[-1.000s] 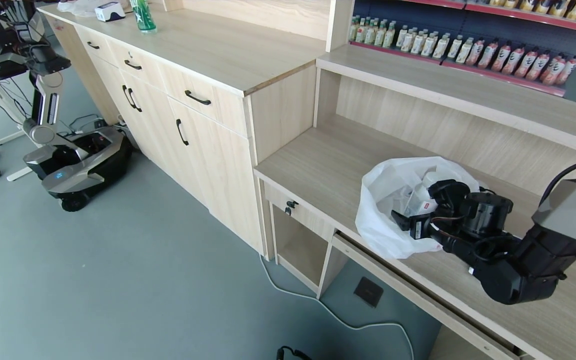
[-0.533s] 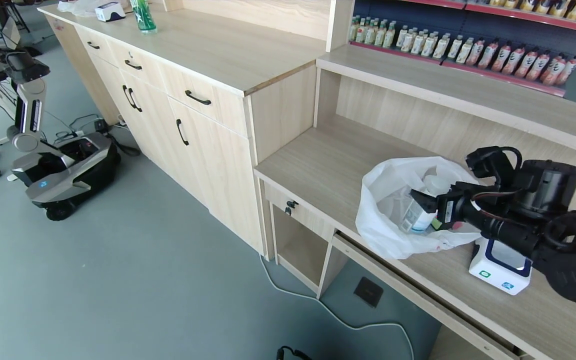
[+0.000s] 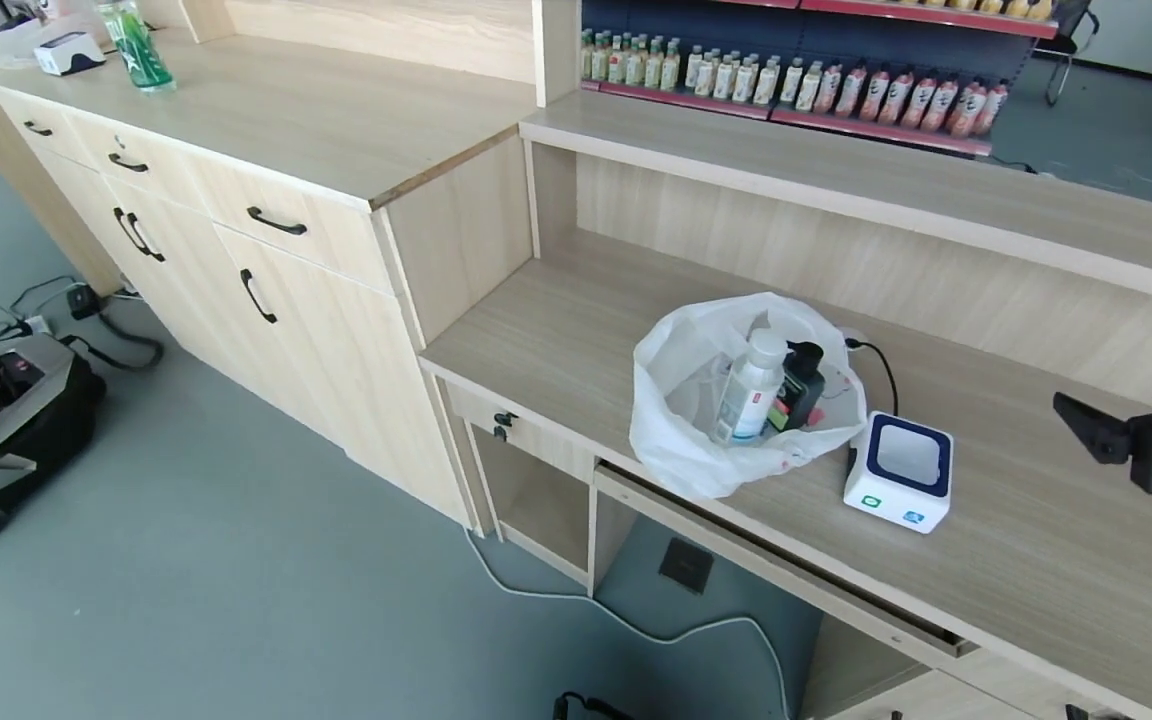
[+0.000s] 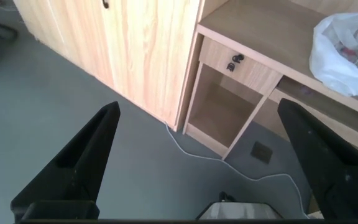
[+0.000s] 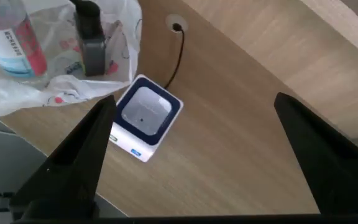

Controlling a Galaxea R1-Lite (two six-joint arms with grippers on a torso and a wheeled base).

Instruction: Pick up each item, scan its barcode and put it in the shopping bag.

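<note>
Two items, a white bottle and a dark bottle, stand in the shopping bag on the counter, just beside the scanner. The right gripper and left gripper both hang spread and empty. Bagging seems finished for these; no other item is left beside the scanner to fetch.

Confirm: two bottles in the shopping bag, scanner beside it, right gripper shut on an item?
No: right gripper is open and empty, per the right wrist view. The rest holds: white bottle and dark bottle in shopping bag, scanner beside it.
</note>
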